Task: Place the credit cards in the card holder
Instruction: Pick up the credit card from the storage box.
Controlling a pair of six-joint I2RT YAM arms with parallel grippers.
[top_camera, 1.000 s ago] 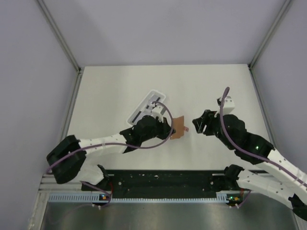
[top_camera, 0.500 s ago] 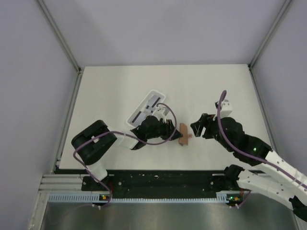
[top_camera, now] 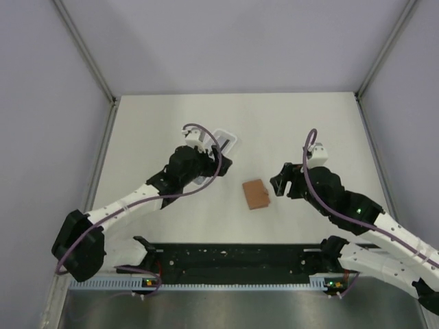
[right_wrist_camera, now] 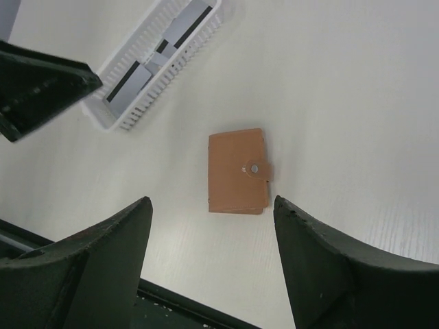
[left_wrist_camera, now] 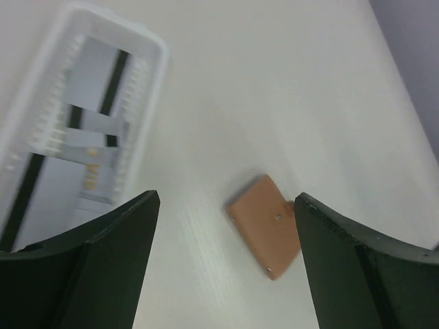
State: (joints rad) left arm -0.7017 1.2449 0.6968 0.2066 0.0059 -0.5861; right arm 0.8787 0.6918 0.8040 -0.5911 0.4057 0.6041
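Right wrist, right end effector [right_wrist_camera: 211, 200] spread wide, empty

There is one card holder [right_wrist_camera: 236, 171] and one white tray [right_wrist_camera: 130, 116]. In the tray are at least two cards [right_wrist_camera: 137, 79]; the exact number is unclear. There are two grippers, left [left_wrist_camera: 223, 202] and right [right_wrist_camera: 211, 202].

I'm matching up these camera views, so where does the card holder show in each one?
Top external: the card holder lies flat at centre, between the arms.
Left wrist: the card holder sits lower right of centre.
Right wrist: the card holder is centred, closed.
Shared landmark: the white tray, up-left of it in every view.
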